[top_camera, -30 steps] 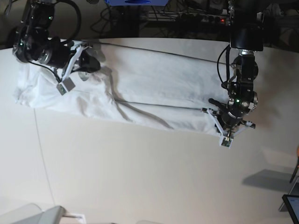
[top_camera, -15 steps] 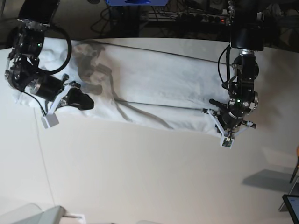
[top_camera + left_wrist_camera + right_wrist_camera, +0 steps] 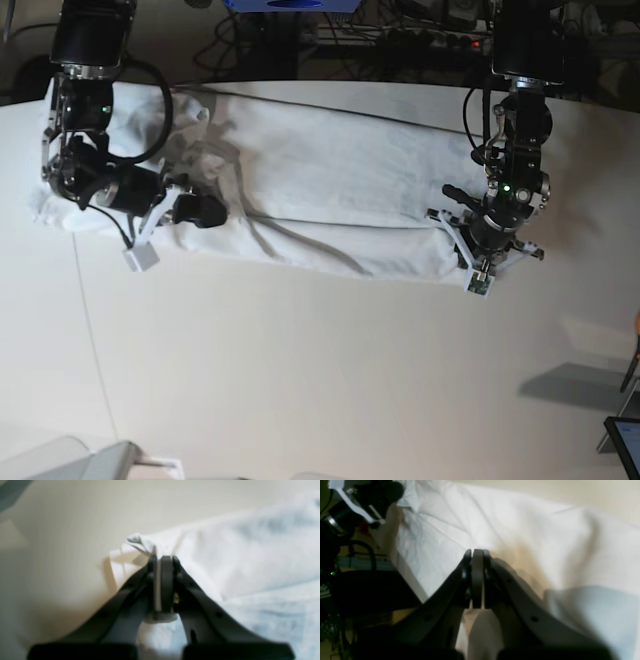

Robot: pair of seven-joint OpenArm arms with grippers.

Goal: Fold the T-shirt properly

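The white shirt (image 3: 330,190) lies as a long folded band across the far half of the desk (image 3: 320,380). Left claw (image 3: 162,560): closed, pinching a corner of cloth at the band's end. Right claw (image 3: 475,555): tips pressed together over the shirt; whether cloth is pinched cannot be told.

One T-shirt (image 3: 330,190), one table (image 3: 320,380), two hands.

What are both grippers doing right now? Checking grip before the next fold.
Left gripper: jaws shut on the plain white cloth T-shirt, at its edge.
Right gripper: jaws shut; holding cloth cannot be told.
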